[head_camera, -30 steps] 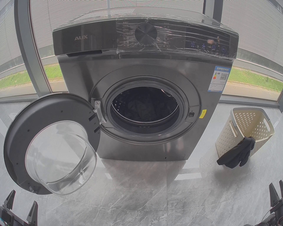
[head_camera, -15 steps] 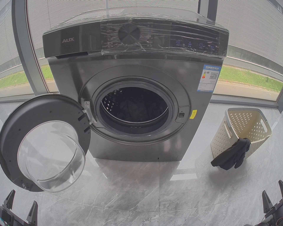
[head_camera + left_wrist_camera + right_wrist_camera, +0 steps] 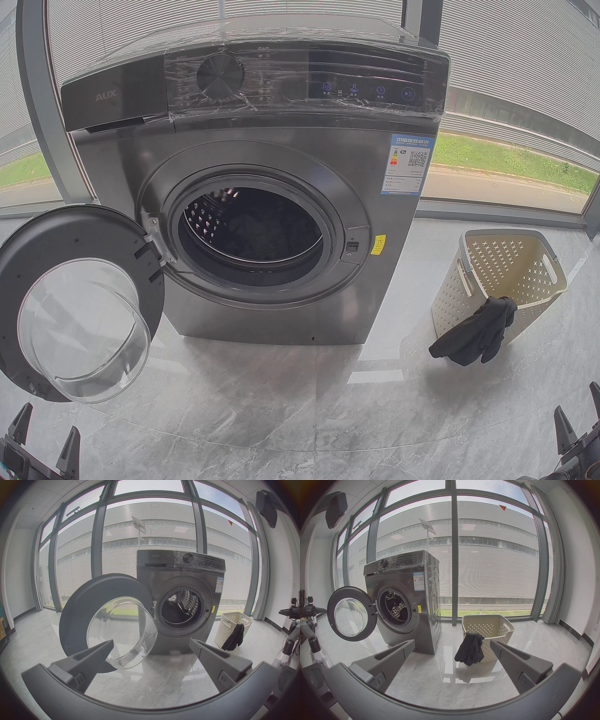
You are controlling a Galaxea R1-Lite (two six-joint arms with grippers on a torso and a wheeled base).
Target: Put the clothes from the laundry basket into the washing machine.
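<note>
Approach step: my right claw [image 3: 451, 645] (spread, empty) next needs the black garment [image 3: 475, 330] hanging from the basket [image 3: 503, 232], lower right.

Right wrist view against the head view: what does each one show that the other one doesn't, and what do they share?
The right wrist view adds the washing machine's side wall and the white room wall beyond the basket. The head view adds a straight look into the drum, where dark clothes lie. Both share the open door, the laundry basket and the black garment draped over its rim.
</note>
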